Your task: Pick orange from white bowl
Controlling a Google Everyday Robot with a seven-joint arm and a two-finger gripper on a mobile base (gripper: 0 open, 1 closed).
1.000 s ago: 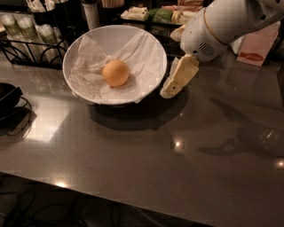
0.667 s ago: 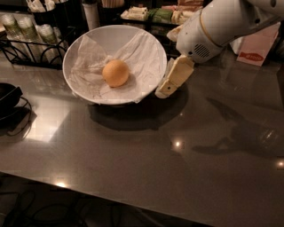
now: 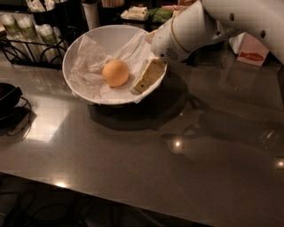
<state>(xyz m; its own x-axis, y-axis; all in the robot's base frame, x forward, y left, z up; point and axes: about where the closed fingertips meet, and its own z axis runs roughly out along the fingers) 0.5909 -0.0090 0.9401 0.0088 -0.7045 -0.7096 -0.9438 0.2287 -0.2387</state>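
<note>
The orange (image 3: 116, 73) is round and yellow-orange and lies in the middle of the white bowl (image 3: 84, 44), on its crinkled white paper liner (image 3: 84, 75). The bowl stands on the grey table at the back left. My gripper (image 3: 146, 79) hangs from the white arm (image 3: 195, 26) that comes in from the upper right. It is over the bowl's right side, just right of the orange and a small gap from it, holding nothing that I can see.
A black wire rack with jars (image 3: 26, 37) stands behind the bowl at the left. A black dish (image 3: 6, 95) sits at the left edge. Cups and food packets (image 3: 146, 13) line the back. A white box with a red label (image 3: 250, 51) stands at the right.
The gripper has moved left, from outside the bowl's right rim to inside the bowl beside the orange. The orange and bowl have not moved.
</note>
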